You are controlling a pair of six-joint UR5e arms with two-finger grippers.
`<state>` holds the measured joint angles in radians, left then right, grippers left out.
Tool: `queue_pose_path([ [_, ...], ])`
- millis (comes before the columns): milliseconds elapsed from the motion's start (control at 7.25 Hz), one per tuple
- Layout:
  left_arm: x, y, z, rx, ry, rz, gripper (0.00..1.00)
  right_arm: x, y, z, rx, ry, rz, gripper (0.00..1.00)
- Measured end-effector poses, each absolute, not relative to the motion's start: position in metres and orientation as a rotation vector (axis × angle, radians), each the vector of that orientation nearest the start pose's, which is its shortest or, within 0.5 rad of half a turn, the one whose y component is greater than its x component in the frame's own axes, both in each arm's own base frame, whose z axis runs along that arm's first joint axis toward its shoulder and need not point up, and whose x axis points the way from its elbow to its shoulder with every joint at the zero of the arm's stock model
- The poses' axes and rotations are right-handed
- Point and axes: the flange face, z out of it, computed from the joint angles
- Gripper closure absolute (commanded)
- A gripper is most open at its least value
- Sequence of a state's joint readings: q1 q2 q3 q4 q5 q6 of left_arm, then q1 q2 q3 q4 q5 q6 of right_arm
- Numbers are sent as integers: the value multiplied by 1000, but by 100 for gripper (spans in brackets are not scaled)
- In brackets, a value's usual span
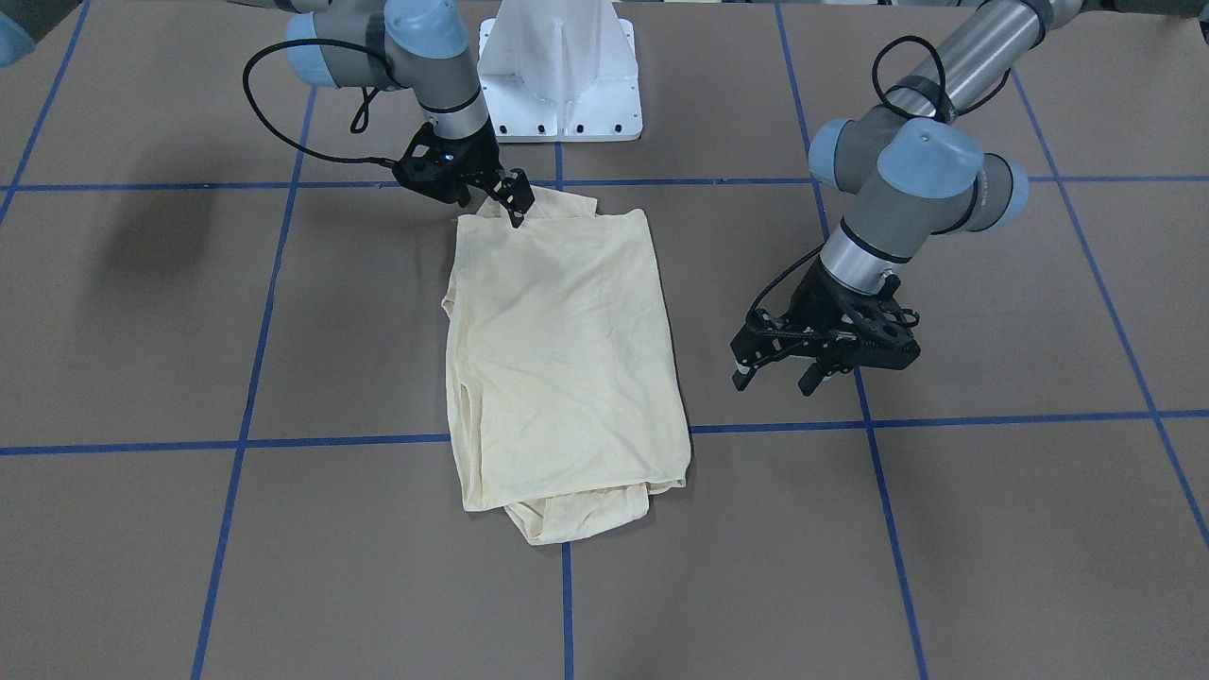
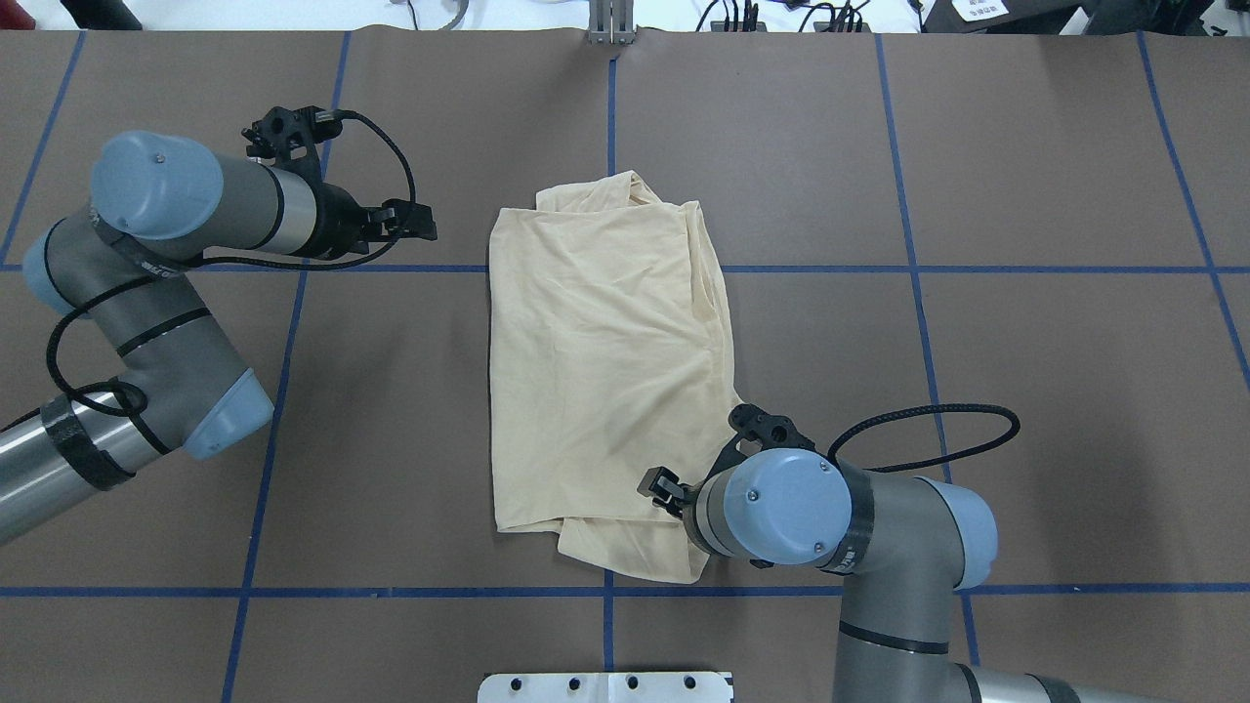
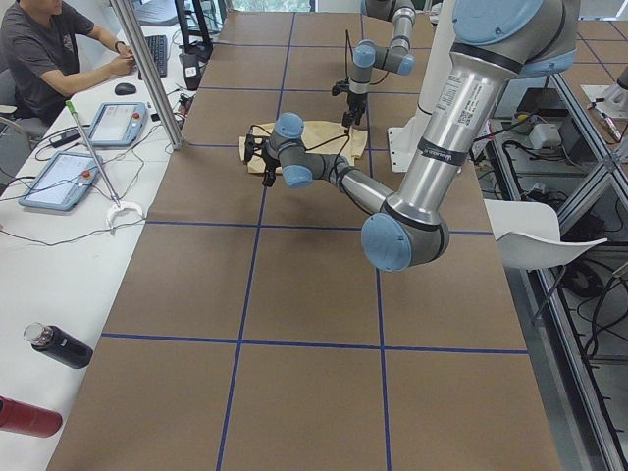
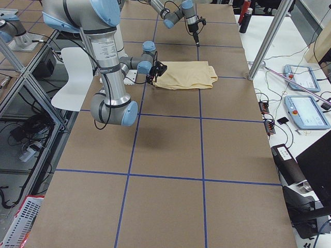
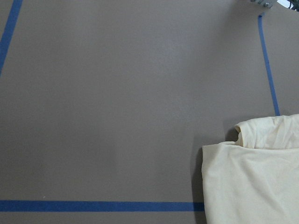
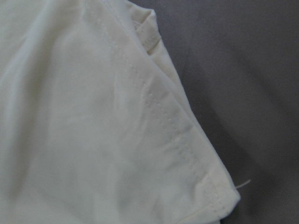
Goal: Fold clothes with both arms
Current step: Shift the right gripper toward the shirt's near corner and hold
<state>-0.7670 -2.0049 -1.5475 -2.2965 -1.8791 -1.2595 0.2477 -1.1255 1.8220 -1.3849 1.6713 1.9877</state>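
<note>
Brown worktop (image 1: 992, 529), blue grid — folded T-shirt (image 1: 567, 349) lies centre. Right end effector (image 1: 515, 203) angles down, open at its corner nearest the robot; left end effector (image 1: 774, 378) hovers beside it — fingers spread, holding nothing.

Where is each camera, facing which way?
Front-facing: across table, faces robot; left arm, right arm, shirt.
Overhead: behind robot, looking down; both arms.
Exterior left: table's left end; left arm near.
Exterior right: table's right end; right arm near.
Left wrist: above table, shirt corner; no body.
Right wrist: on shirt hem; no body.
All share the shirt.
</note>
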Motion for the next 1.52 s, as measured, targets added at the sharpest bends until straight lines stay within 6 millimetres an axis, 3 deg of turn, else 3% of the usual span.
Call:
queue_pose_path([
  [828, 407, -536, 338, 348, 1113, -228, 0, -584, -270, 285, -188, -866, 616, 11],
  [1103, 407, -536, 337, 348, 1114, -228, 0, -584, -268, 285, -190, -865, 614, 23],
  [1379, 407, -535, 337, 348, 1115, -229, 0, -583, -268, 286, -190, -864, 613, 26],
  [1517, 407, -535, 336, 347, 1116, -231, 0, -583, -267, 287, -190, -864, 613, 44],
])
